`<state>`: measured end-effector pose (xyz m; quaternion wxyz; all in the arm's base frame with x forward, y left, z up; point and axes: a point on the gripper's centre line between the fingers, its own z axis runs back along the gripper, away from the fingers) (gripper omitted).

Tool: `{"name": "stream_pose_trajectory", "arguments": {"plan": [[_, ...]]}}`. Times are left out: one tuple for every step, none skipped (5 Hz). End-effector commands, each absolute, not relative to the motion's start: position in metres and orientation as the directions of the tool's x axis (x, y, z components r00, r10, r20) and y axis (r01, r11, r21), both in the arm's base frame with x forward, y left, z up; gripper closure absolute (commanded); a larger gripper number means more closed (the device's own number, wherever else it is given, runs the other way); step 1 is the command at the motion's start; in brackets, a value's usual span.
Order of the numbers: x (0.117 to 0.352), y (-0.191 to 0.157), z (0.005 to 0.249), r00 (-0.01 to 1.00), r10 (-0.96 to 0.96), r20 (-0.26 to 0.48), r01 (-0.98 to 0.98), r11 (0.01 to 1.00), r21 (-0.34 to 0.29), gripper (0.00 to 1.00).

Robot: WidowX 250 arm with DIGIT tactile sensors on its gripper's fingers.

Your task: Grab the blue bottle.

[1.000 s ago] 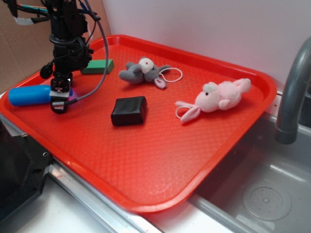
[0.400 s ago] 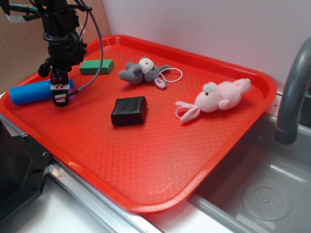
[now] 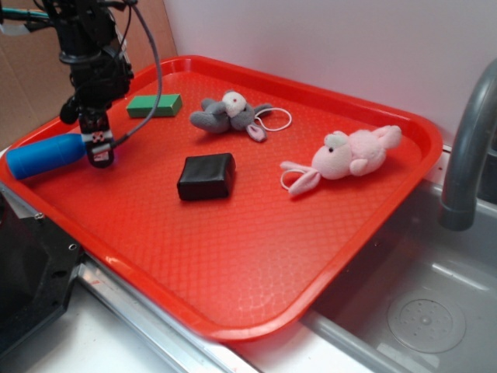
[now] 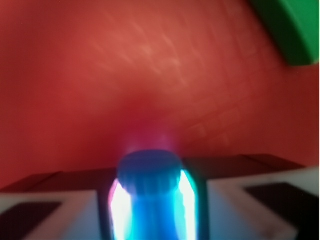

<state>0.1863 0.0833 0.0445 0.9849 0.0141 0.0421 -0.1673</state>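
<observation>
Exterior view: black arm [image 3: 87, 54] reaching straight down over the far left corner of the red tray [image 3: 233, 256], wrist vertical, cables looping off its right side. Gripper [image 3: 97, 148] low at the tray's left edge, fingers pointing down, clamped round the narrow end of the blue bottle [image 3: 45, 155]. Bottle lying on its side, body stretching left toward the tray rim, neck end tucked between the fingers. Impossible to tell whether it rests on the tray or hangs just above it.

Just behind the arm, on the tray: green block [image 3: 154, 106], flat, close to the back rim. Right of that, grey stuffed mouse [image 3: 229, 114] on its side. Further right, pink stuffed bunny [image 3: 349, 157] near the right rim, well apart from the gripper. Black block [image 3: 206, 176] near the tray's middle, between the gripper and the bunny. Grey tap [image 3: 470, 148] rising beyond the tray's right edge, over a steel sink [image 3: 419, 311].

Wrist view, blurred: blue bottle [image 4: 150, 195] filling the lower centre, rounded end pointing up the picture, pressed on both sides by the pale fingers [image 4: 55, 210], bright glints along its flanks. Red tray [image 4: 125, 75] behind, out of focus. Corner of the green block [image 4: 292, 30] at the top right.
</observation>
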Motion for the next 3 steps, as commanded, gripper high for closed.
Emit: {"name": "stream_pose_trajectory", "arguments": {"plan": [[0.215, 0.035, 0.16, 0.987, -0.124, 0.103, 0.121, 0.992, 0.034, 1.0], [0.216, 0.026, 0.21, 0.99, -0.069, 0.124, 0.067, 0.998, 0.02, 1.0], [0.213, 0.015, 0.261, 0.991, -0.017, 0.134, 0.018, 1.0, -0.006, 1.0]]}}
